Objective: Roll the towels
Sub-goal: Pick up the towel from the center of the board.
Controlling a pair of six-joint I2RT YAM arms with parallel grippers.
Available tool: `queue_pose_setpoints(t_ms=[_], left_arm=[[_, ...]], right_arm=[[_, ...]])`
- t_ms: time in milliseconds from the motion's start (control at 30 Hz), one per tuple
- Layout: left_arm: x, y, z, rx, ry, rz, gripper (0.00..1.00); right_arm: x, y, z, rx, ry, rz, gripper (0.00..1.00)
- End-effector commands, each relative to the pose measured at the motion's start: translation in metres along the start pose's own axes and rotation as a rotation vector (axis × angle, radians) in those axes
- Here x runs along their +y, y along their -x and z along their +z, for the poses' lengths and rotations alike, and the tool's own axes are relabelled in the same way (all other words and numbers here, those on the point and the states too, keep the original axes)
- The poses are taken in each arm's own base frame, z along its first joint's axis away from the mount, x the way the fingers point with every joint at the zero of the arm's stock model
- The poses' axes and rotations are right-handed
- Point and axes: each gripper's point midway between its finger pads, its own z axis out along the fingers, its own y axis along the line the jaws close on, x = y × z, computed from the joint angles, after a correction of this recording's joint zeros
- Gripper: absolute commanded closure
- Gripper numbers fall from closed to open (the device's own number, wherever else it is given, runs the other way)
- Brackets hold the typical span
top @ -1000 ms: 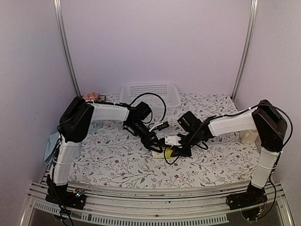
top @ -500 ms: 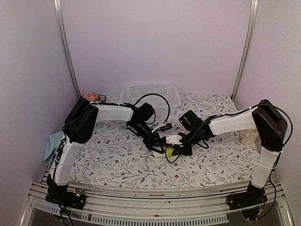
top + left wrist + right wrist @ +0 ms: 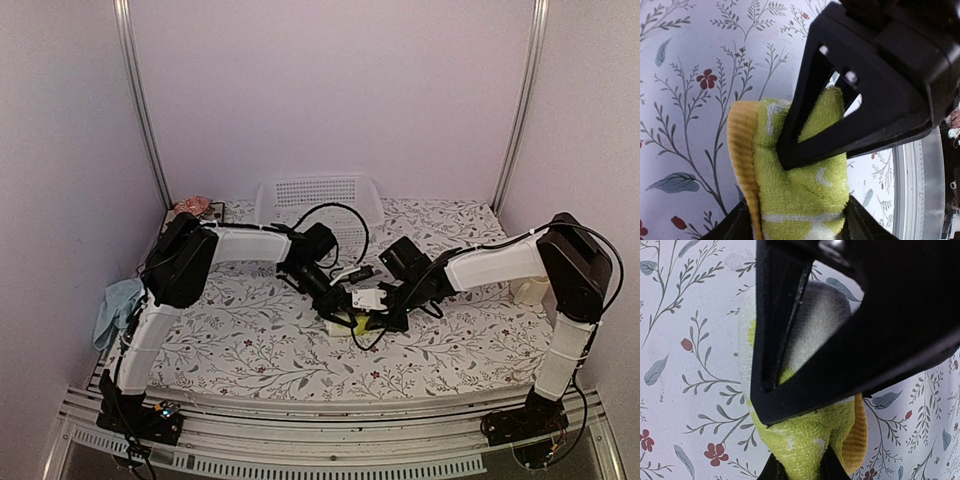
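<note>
The yellow-green towel [image 3: 357, 326] lies bunched into a small roll on the floral table cover [image 3: 250, 340], between both grippers. In the left wrist view the towel [image 3: 800, 185] shows an orange ribbed edge and fills the gap of my left gripper [image 3: 800, 226], whose fingers touch it on both sides. The right gripper's black finger [image 3: 805, 145] presses into it from above. In the right wrist view my right gripper [image 3: 802, 467] is pinched narrow on the towel [image 3: 800, 432]. The light blue towel [image 3: 115, 308] hangs at the table's left edge, beside the left arm.
A white perforated basket [image 3: 320, 195] stands at the back centre. A small pink thing [image 3: 192, 206] sits at the back left corner. A pale object [image 3: 530, 290] rests by the right arm's base. Metal posts [image 3: 140, 100] flank the walls.
My left arm has reached further right, toward the towel, and its jaws have narrowed around the roll. The right gripper has kept its pinch in the same place.
</note>
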Motion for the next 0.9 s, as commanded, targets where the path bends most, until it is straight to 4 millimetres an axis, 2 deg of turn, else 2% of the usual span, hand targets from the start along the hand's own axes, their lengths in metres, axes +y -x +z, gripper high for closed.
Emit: queue_pose_setpoints(t_ms=[0, 100, 267, 333, 467, 567, 600, 667, 733, 867], left_arm=[[0.003, -0.07, 0.038, 0.195, -0.005, -0.149, 0.46], [0.004, -0.074, 0.04, 0.204, -0.012, -0.163, 0.63], [0.003, -0.08, 0.039, 0.217, -0.019, -0.183, 0.84], [0.004, -0.084, 0.038, 0.22, -0.015, -0.195, 0.98], [0.005, -0.081, 0.034, 0.205, -0.012, -0.208, 1.0], [0.007, -0.071, 0.027, 0.181, 0.006, -0.21, 1.0], [0.009, -0.066, 0.023, 0.172, 0.019, -0.21, 1.0], [0.012, -0.055, 0.015, 0.149, 0.052, -0.208, 1.0], [0.014, -0.04, 0.004, 0.115, 0.1, -0.199, 1.0], [0.012, -0.006, -0.024, 0.036, 0.192, -0.182, 1.0]], right_arm=[[0.016, -0.046, 0.019, 0.169, 0.016, 0.038, 0.86], [0.013, -0.044, 0.016, 0.161, 0.002, 0.035, 0.86], [0.013, -0.05, 0.017, 0.186, -0.008, 0.039, 0.86], [0.012, -0.052, 0.018, 0.191, -0.013, 0.047, 0.85], [0.004, -0.043, 0.014, 0.162, -0.041, 0.069, 0.82], [-0.004, -0.035, 0.002, 0.145, -0.082, 0.092, 0.62], [-0.007, -0.032, -0.004, 0.136, -0.098, 0.103, 0.53], [-0.012, -0.025, -0.018, 0.113, -0.129, 0.129, 0.42], [-0.016, -0.018, -0.034, 0.086, -0.15, 0.159, 0.36], [-0.025, -0.004, -0.073, 0.016, -0.214, 0.239, 0.29]])
